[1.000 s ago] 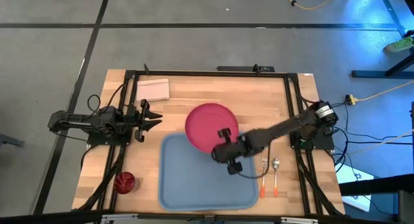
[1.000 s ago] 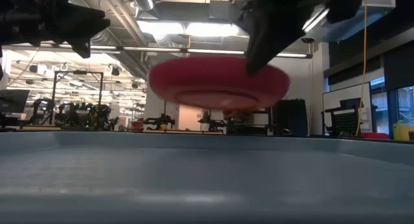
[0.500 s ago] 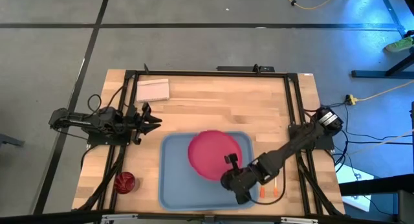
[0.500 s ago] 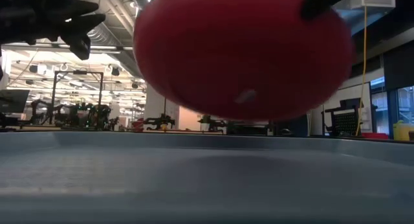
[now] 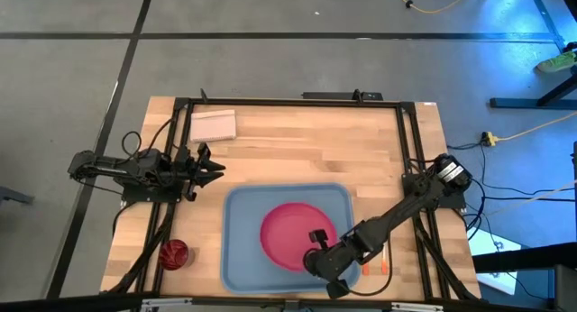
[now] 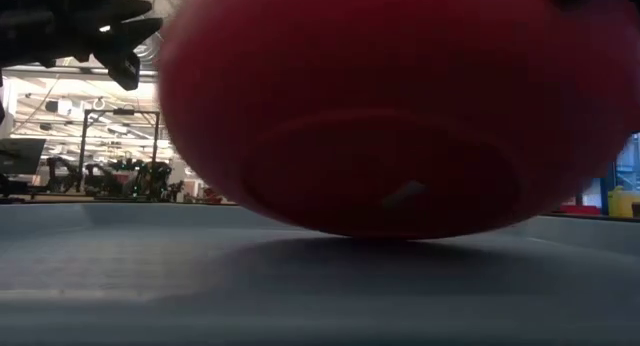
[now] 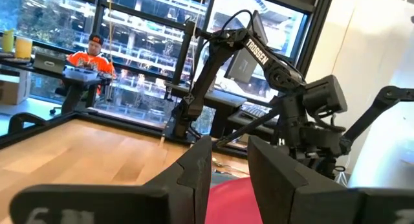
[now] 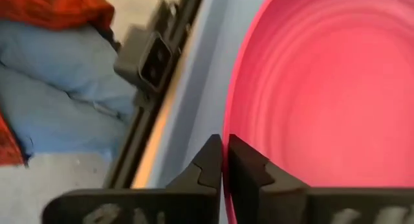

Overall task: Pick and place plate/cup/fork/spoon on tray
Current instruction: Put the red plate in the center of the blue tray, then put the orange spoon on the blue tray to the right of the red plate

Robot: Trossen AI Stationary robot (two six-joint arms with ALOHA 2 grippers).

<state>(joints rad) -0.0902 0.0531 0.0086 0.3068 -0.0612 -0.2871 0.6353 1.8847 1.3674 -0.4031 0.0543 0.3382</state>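
The pink-red plate (image 5: 293, 233) is over the middle of the light-blue tray (image 5: 242, 249). In the low view its underside (image 6: 400, 136) fills the picture just above the tray floor (image 6: 200, 286). My right gripper (image 5: 317, 251) is shut on the plate at its near right edge. My left gripper (image 5: 215, 168) is open and empty, above the table left of the tray's far left corner. The dark red cup (image 5: 173, 253) stands on the table near the front left. The orange handles of the fork (image 5: 365, 270) and the spoon (image 5: 383, 270) show right of the tray; my right arm hides their heads. My right gripper pinches the plate's rim (image 8: 227, 123) between its two fingers, at the plate's near right edge. It comes in from the table's near right side, slanting down. The plate's foot (image 6: 385, 231) is still clear of the tray floor.
A white folded sheet (image 5: 213, 124) lies at the table's far left. A dark frame (image 5: 297, 102) runs around the table's edges. Bare wood lies beyond the tray's far side.
My right gripper has carried the plate from over the tray's far edge toward the table's near edge and down. The plate now sits low over the middle of the tray, close to its floor.
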